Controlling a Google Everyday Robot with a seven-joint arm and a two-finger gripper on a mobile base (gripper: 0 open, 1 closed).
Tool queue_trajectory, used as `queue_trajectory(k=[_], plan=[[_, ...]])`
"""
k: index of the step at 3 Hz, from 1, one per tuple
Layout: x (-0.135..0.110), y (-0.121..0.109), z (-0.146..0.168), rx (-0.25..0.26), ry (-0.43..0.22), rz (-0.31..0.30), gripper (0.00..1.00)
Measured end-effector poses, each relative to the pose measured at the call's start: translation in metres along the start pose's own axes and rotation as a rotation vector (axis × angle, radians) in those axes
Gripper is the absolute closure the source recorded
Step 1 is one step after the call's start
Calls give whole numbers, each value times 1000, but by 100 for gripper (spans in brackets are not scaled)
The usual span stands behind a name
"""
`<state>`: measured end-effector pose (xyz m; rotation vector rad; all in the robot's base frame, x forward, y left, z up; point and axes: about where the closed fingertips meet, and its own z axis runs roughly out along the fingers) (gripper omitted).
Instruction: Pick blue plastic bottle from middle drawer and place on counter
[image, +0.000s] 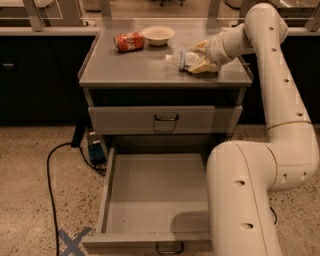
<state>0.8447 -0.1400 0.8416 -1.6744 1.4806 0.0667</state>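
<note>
The blue plastic bottle (181, 60) lies on its side on the right part of the counter (135, 67), white cap pointing left. My gripper (201, 56) reaches in from the right and is opening around the bottle's base end, with one finger behind it and one in front. The middle drawer (155, 192) is pulled wide open below, and its grey floor is bare. My arm's lower link covers the drawer's right front corner.
A red soda can (129, 41) lies on its side and a white bowl (158, 34) stands at the back of the counter. A closed grey drawer (166, 119) sits above the open one. A black cable (50, 170) and a blue tape cross (74, 241) lie on the speckled floor at the left.
</note>
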Motion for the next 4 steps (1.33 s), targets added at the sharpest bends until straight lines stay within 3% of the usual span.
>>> queue_trajectory(k=[2,3,4], plan=[[0,0,0,0,0,0,12],[0,0,0,0,0,0,0],[0,0,0,0,0,0,0]])
